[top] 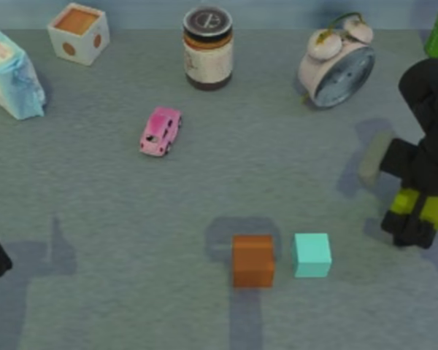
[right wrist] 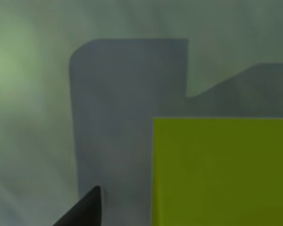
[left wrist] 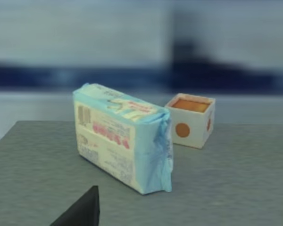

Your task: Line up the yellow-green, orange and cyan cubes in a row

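Right gripper (top: 416, 215) clamps yellow-green cube (top: 421, 206), table's right.

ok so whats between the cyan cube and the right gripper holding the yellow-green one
Only bare grey table and shadow, as the top view shows. The cyan cube sits beside the orange cube, and the right gripper holds the yellow-green cube off to the cyan cube's right.

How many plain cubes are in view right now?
3: the orange cube near the table's front, the cyan cube just right of it, and the yellow-green cube held in the right hand, partly hidden.
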### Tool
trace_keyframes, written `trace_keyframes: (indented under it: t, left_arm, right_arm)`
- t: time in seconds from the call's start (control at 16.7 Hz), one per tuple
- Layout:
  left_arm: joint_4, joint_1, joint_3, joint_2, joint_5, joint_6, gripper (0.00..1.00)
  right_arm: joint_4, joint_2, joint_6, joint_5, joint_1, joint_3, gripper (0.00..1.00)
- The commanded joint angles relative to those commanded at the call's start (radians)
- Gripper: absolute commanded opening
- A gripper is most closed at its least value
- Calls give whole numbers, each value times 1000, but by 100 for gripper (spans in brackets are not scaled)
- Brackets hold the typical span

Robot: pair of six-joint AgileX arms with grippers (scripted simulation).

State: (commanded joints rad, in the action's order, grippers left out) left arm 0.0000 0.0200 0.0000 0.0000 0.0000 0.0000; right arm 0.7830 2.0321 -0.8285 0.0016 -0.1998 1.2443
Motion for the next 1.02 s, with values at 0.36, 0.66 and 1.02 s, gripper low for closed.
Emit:
trace_keyframes:
  t: [0.36, 0.66, 1.02]
  left_arm:
    - [0, 0, 0, 0, 0, 0, 100]
    - [0, 0, 0, 0, 0, 0, 100]
    - [0, 0, 0, 0, 0, 0, 100]
  right_arm:
    - [0, 0, 0, 0, 0, 0, 47]
    - [0, 0, 0, 0, 0, 0, 10]
    - [0, 0, 0, 0, 0, 0, 0]
